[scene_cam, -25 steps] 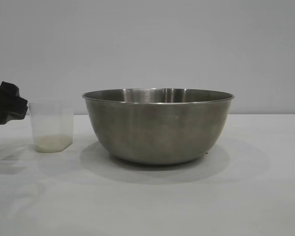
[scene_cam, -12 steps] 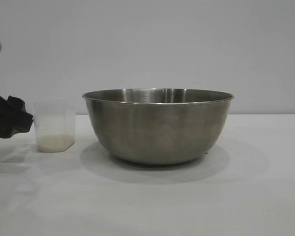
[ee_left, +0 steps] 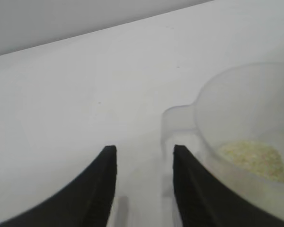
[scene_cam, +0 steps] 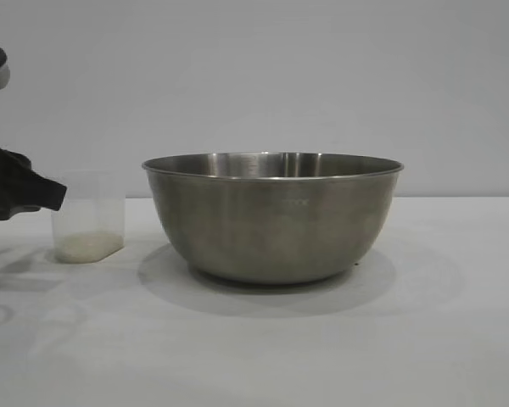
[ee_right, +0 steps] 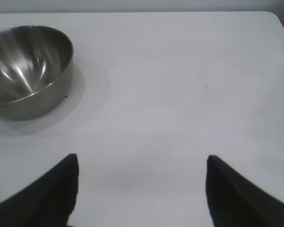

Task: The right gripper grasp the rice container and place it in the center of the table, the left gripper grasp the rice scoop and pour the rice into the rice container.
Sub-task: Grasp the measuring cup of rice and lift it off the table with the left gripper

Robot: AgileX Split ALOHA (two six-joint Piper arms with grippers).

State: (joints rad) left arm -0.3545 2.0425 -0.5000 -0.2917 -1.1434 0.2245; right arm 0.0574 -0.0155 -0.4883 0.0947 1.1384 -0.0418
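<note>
Rice scoop (ee_left: 241,142) sits beside the left pincer (ee_left: 144,158), fingers apart; right pincer (ee_right: 142,163) spread wide.

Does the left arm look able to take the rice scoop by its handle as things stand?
Probably not. The left pincer is open, its fingers level with the rice scoop, the loop handle just ahead of the right finger, not the gap. Nothing lies between; the rice container stands apart.

Plain pale grey wall (scene_cam: 254,76) fills background, bare and evenly lit. Meets far edge of work surface along straight horizontal line. Same wall shows as grey band (ee_left: 61,19) in left wrist view.
</note>
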